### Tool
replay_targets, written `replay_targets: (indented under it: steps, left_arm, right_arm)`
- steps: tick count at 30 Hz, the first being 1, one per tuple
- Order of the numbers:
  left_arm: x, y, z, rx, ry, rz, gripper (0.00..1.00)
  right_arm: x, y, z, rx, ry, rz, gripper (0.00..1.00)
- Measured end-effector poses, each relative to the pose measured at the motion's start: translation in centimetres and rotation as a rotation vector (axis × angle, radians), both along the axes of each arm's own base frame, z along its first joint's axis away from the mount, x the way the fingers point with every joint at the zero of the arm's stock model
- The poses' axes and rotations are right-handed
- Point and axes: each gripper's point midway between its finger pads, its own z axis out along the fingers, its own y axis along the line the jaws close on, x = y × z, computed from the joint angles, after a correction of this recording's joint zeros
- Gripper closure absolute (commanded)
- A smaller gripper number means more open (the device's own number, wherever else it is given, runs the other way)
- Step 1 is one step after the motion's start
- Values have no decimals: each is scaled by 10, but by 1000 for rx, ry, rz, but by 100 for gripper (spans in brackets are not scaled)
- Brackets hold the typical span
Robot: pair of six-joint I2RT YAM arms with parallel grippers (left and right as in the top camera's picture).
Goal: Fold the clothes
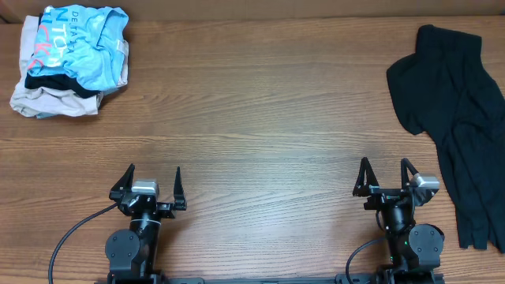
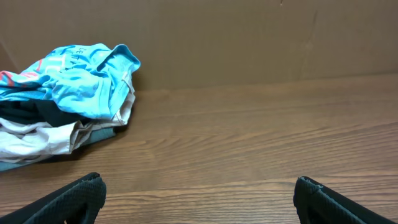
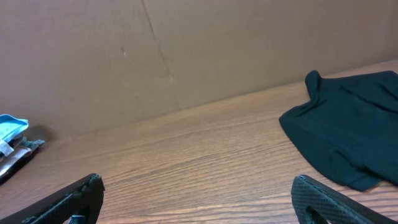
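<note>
Black T-shirt (image 1: 458, 118) bunched at 3 o'clock; left gripper (image 1: 154, 170), right gripper (image 1: 384, 163) splayed, empty. Single-layer pinch probably bunches it worse.

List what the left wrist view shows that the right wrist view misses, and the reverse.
Left wrist only: the left arm's fingers, spread open, and nearly all of a light blue lettered shirt lying over a beige garment. Right wrist only: the right arm's fingers, open, and the crumpled black short-sleeved T-shirt. Both: the brown wooden table, the cardboard wall, and a sliver of that blue shirt at the right wrist view's left edge.
</note>
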Motion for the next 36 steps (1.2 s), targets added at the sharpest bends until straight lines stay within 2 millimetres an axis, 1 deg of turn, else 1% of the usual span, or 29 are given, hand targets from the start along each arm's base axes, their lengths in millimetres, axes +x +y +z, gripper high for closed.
replay_targets:
  steps: [13, 19, 25, 26, 28, 30, 33, 36]
  left_arm:
    - [0, 0, 1, -5, -3, 0, 0]
    - [1, 0, 14, -143, -50, 7, 0]
    - [-1, -1, 14, -218, -21, 5, 0]
    - [-2, -1, 17, -221, -12, 6, 0]
    - [-6, -2, 30, -220, -16, 3, 0]
    - [-9, -2, 47, -220, -27, 1, 0]
    - [-12, -2, 78, -214, -35, 0, 0]
    - [-8, -3, 95, -209, -4, 1, 0]
  right_arm:
    - [0, 0, 0, 0, 2, -1, 0]
    - [0, 0, 0, 0, 0, 0, 0]
    - [0, 0, 4, -8, -12, -1, 0]
    - [-1, 0, 7, -22, -20, 0, 0]
    - [-2, 0, 20, -50, -45, 0, 0]
    - [-7, 0, 43, -85, -93, -3, 0]
    - [-18, -1, 86, -127, -160, -7, 0]
    - [-23, -1, 114, -145, -175, -9, 0]
